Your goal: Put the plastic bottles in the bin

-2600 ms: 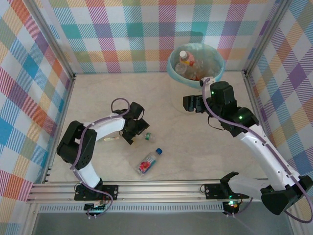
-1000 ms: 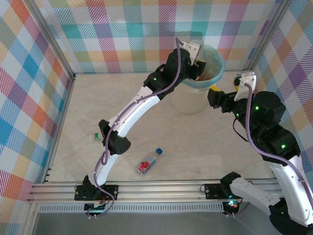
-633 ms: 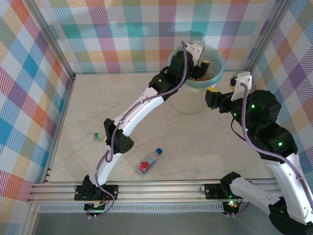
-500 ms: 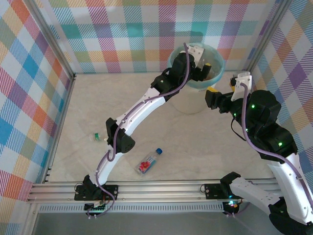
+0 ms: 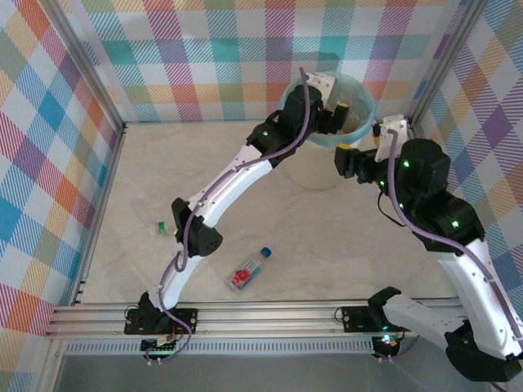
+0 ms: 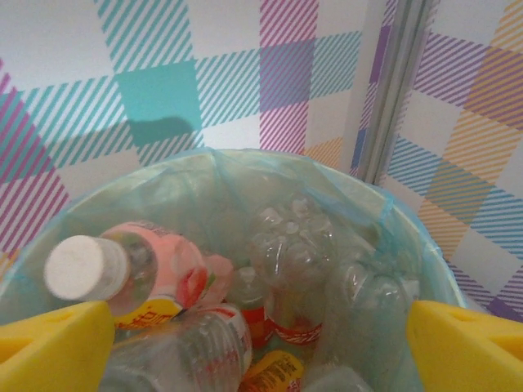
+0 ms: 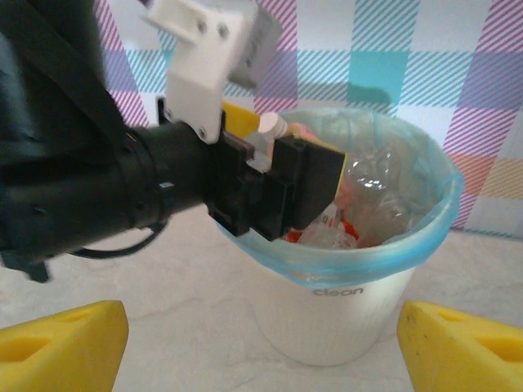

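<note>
Left wrist: left end effector (image 6: 261,343) (jaws spread) over the bin (image 6: 184,189).

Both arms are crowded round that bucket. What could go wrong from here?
1. The left gripper hangs open over the bin, with the right gripper close beside it. The arms might bump when either moves.
2. The left gripper sits close to the bin's rim. Pulling back, it could snag the liner or tip the bin.
3. The bottles seem piled near the rim, so later ones may roll out.
</note>
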Available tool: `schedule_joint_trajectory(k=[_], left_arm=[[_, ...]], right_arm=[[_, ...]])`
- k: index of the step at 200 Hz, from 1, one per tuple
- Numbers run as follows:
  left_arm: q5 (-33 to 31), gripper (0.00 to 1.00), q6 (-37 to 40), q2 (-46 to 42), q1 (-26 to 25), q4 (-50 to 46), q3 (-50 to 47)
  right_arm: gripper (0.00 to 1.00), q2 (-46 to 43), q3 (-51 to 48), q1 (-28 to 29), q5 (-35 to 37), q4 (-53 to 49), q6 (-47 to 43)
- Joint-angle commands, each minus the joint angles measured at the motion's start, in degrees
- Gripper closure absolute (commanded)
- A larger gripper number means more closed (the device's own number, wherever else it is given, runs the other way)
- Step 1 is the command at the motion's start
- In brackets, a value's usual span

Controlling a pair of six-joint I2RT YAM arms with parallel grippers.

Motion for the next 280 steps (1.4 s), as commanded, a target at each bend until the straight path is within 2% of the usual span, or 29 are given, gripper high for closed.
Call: schedule_joint_trajectory(k=[1,28,47,65,89,108,122,152,192,211,254,280], left_arm=[[-1.8,0.09,-3.2,-8.6,-0.2,-5.7,2.0],[-1.8,0.08,-5.2,-13.7,-0.3,-17.1,0.7],[-1.2,0.07,-5.8,-19.1,-0.3,-24.3,-4.8],[-0.9,0.07,-6.6,-27.8,-0.3,-25.8,-18.6],[-4.4,0.05,-9.9,-42.5,0.0,-20.3,-41.5],[-7.4,0.05,-14.4,-52.4,1.1,-18.8,-55.1],[-9.4,0.05,-18.9,-58.2,2.6,-20.6,-62.4],[-12.6,0.04,-28.4,-67.4,6.3,-27.0,-74.2],[-14.1,0.02,-38.5,-76.8,10.0,-29.8,-88.0],[-11.5,0.01,-42.4,-79.9,11.6,-27.8,-94.8],[-6.9,0.0,-50.4,-82.3,12.2,-24.1,-105.6],[-8.2,0.0,-52.9,-84.1,12.4,-23.9,-109.5]], right_arm=[[0.14,2.0,2.3,0.1,-4.0,-1.5,1.6],[0.15,4.2,2.6,0.2,-8.5,-1.7,2.5],[0.17,5.2,1.7,0.1,-12.4,-1.6,2.5],[0.18,6.0,-0.1,0.1,-18.9,-1.0,1.2],[0.2,7.5,-3.6,0.2,-30.7,-0.8,-1.0],[0.2,8.8,-6.9,1.0,-38.7,-1.0,-4.9],[0.19,9.4,-9.3,3.1,-41.7,-0.8,-10.0],[0.13,10.6,-13.9,11.3,-44.8,2.1,-25.1],[0.06,14.6,-20.1,22.4,-45.2,7.0,-44.1],[0.05,18.6,-20.8,27.4,-42.2,7.4,-51.5],[0.05,30.6,-16.8,36.0,-33.7,5.8,-60.8],[0.05,36.4,-15.0,39.0,-29.0,7.0,-62.5]])
